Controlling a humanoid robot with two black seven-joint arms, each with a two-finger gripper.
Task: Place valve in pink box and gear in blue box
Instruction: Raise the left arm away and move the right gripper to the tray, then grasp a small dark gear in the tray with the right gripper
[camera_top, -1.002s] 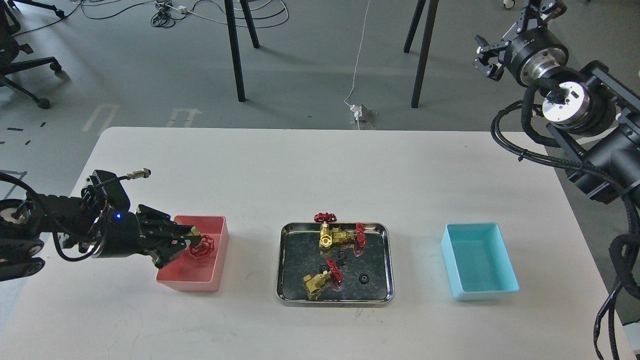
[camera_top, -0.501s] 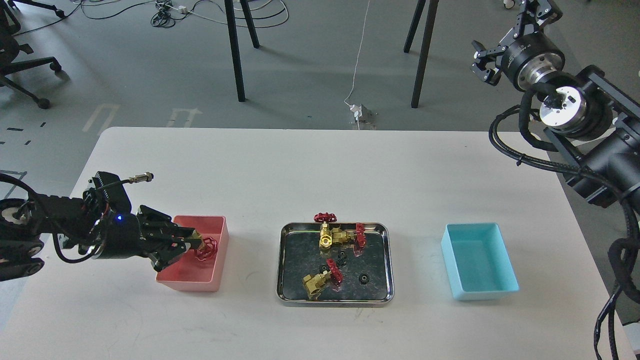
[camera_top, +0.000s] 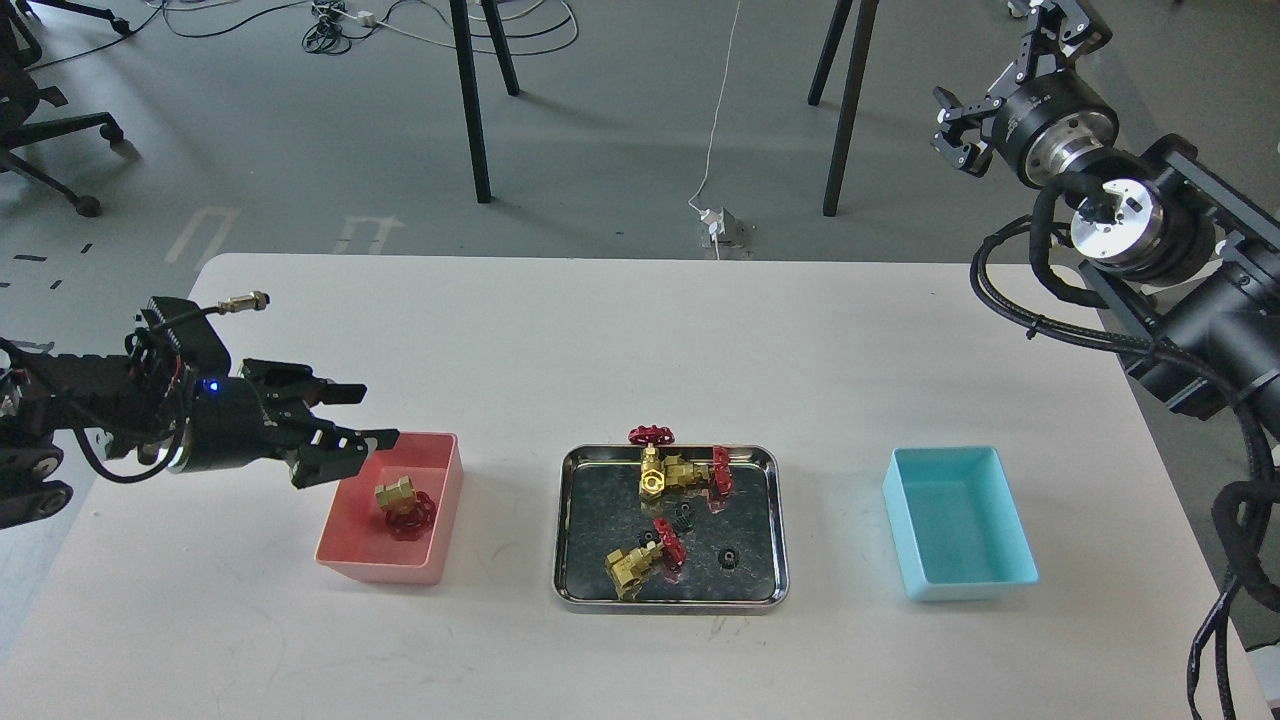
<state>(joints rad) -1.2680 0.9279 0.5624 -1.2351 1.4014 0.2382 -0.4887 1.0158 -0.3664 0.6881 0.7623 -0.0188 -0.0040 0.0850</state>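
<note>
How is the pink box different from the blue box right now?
The pink box is salmon-pink, while the blue box is light cyan.
The pink box has one valve lying in it; the blue box has nothing in it.
The pink box sits left of the steel tray, just below the open left claw; the blue box sits right of it.
Both are plain rectangular bins, alike in size.

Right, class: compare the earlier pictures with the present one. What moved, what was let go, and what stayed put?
The left gripper opened, let go of the valve and drew back to the left. The valve now lies in the pink box, free of the fingers. The right gripper shifted slightly down and left. The tray with its contents and the blue box stayed unchanged.
</note>
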